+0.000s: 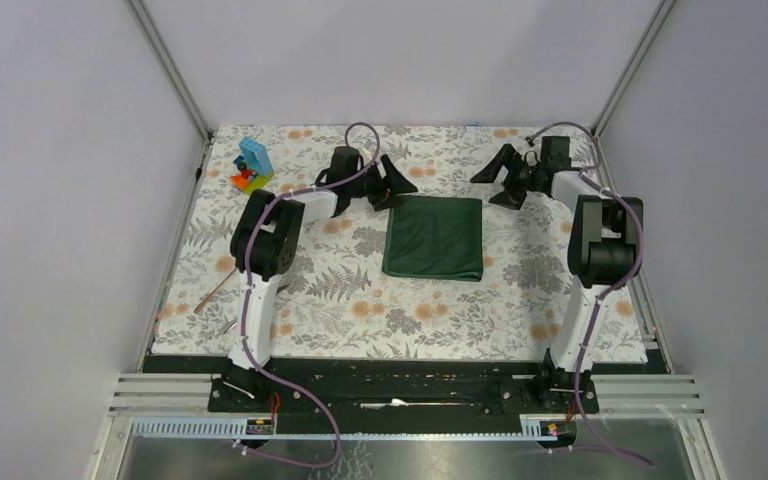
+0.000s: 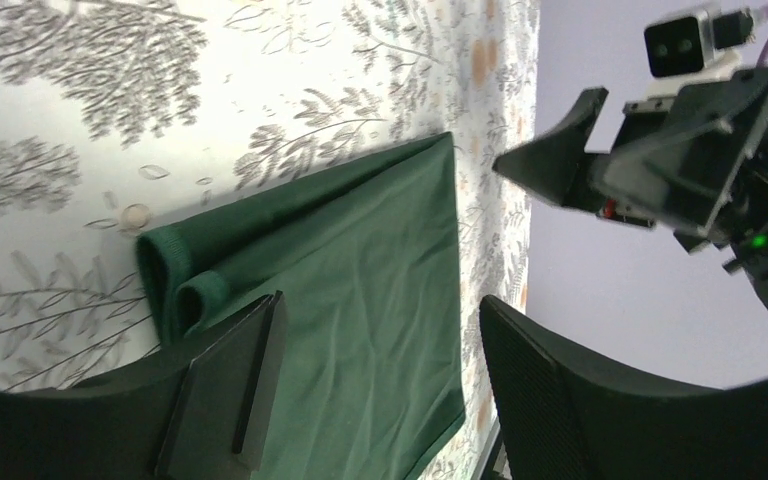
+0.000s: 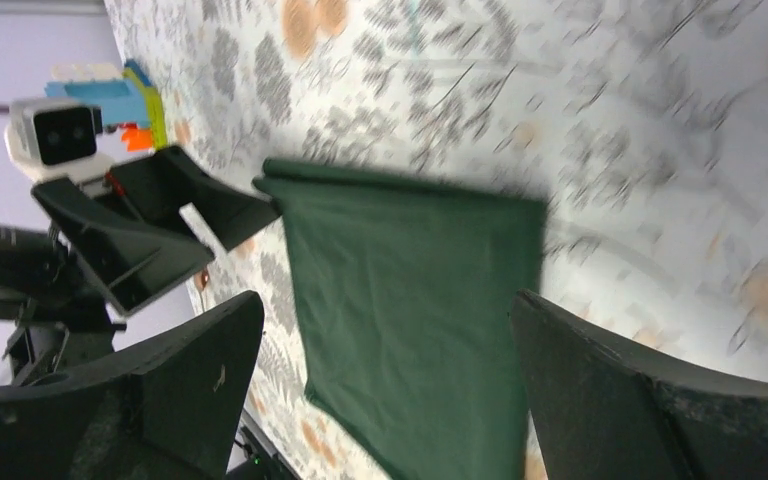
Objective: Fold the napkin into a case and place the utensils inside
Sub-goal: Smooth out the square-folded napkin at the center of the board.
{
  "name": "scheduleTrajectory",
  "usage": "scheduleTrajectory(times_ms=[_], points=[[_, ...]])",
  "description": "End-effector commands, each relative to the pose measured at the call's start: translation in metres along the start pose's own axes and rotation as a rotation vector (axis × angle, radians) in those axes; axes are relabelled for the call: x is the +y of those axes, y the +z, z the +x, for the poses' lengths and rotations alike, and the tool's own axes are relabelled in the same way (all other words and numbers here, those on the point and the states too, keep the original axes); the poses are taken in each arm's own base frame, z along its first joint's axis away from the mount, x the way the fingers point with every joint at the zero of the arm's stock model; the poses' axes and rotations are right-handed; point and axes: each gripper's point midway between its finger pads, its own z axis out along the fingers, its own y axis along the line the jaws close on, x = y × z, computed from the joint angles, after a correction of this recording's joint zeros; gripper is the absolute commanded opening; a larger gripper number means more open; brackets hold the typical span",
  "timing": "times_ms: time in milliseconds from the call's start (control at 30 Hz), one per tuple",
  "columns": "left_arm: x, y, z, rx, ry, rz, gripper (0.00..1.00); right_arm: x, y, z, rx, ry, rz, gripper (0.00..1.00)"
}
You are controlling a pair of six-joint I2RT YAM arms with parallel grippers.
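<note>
At the far left corner of the floral table covering (image 1: 360,300) stood a colourful toy block stack (image 1: 252,165). Nearer the front, the utensils (image 1: 216,291) lay along the covering's left edge, just left of the left arm and well apart from the cloth. The left gripper (image 1: 402,192) hung at the napkin's far left corner with its jaws spread wide and nothing between them; whether a finger touched the cloth could not be told. The napkin (image 1: 435,238), dark green, lay flat in the middle of the table, folded to a near square with doubled edges on its left side. Beyond its far right corner, the right gripper (image 1: 492,188) was fully spread, empty, apart from the cloth.
</note>
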Motion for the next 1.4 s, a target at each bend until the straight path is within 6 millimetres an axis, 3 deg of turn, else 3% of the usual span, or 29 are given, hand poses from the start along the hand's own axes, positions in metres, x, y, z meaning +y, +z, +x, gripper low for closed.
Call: scheduleTrajectory(times_ms=[0,100,167,333,467,600,767,867,933,1000,1067,1233,1367], points=[[-0.057,-0.003,-0.014,-0.014,0.086,0.123,0.76,0.043,-0.03,0.043,0.053,-0.071,-0.031,1.0],[-0.041,0.003,-0.017,-0.025,0.079,0.095,0.76,0.054,-0.033,0.092,0.132,-0.05,-0.101,1.0],[-0.027,0.007,-0.021,-0.024,0.074,0.069,0.76,0.05,-0.039,0.12,0.172,-0.039,-0.117,1.0],[0.005,0.016,-0.028,-0.02,0.058,0.018,0.77,0.023,-0.056,0.173,0.234,-0.023,-0.091,1.0],[0.016,0.022,-0.024,-0.002,0.047,0.007,0.77,-0.011,-0.057,0.207,0.281,-0.005,-0.028,1.0],[0.031,0.023,-0.021,0.006,0.043,-0.041,0.77,-0.028,-0.061,0.222,0.293,0.011,0.015,1.0],[0.038,0.022,-0.022,0.024,0.072,-0.078,0.77,-0.005,-0.079,0.207,0.241,-0.06,0.017,1.0],[0.03,0.02,-0.026,0.019,0.091,-0.074,0.78,0.007,-0.082,0.206,0.239,-0.065,-0.035,1.0],[0.021,0.018,-0.029,0.025,0.097,-0.07,0.79,0.001,-0.08,0.21,0.254,-0.058,-0.024,1.0],[-0.002,0.01,-0.035,0.02,0.119,-0.042,0.82,-0.007,-0.083,0.21,0.25,-0.112,0.045,1.0],[-0.027,-0.001,-0.043,0.003,0.159,-0.031,0.85,-0.015,-0.096,0.205,0.212,-0.212,0.231,1.0],[-0.094,-0.045,-0.058,-0.039,0.246,-0.04,0.91,0.012,-0.149,0.169,0.005,-0.513,0.621,1.0],[-0.132,-0.09,-0.051,-0.088,0.314,-0.039,0.93,0.043,-0.186,0.152,-0.196,-0.596,0.7,1.0]])
